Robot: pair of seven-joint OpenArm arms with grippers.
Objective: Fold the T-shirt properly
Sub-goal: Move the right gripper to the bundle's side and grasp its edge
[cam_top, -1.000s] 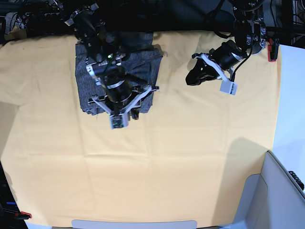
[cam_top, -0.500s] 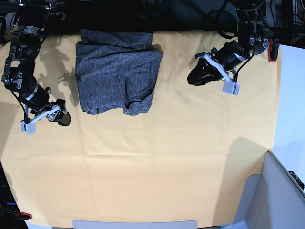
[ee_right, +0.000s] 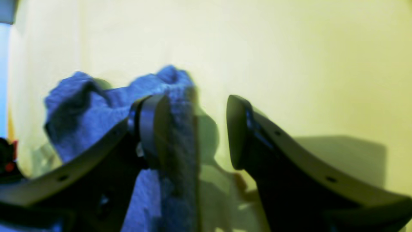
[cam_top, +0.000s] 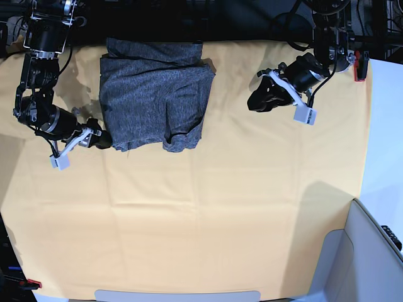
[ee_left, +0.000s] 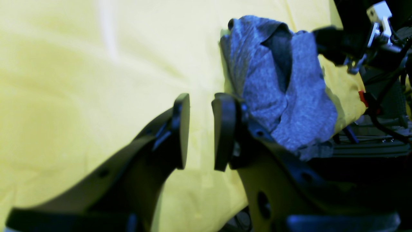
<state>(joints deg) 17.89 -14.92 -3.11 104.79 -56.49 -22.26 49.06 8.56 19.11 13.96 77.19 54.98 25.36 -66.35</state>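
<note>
STATE: T-shirt (cam_top: 154, 100) folded, 11 o'clock | CHANGE: right gripper (cam_top: 101, 139) reaches in to the shirt's 8 o'clock corner, jaws wide, empty | left gripper (cam_top: 257, 100) narrow gap, empty | NEXT: tidy.

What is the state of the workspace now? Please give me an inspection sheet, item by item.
Surface: yellow-orange cloth, lightly creased.
Job's things: T-shirt folded in a rough block at the far edge, near edge uneven.
Clutter: nothing seen.
Grippers: right gripper open at the shirt's corner, holding nothing; left gripper open, apart from the shirt, empty.
Cables: black cables behind the far edge.
Surroundings: grey bin at the near corner.
</note>
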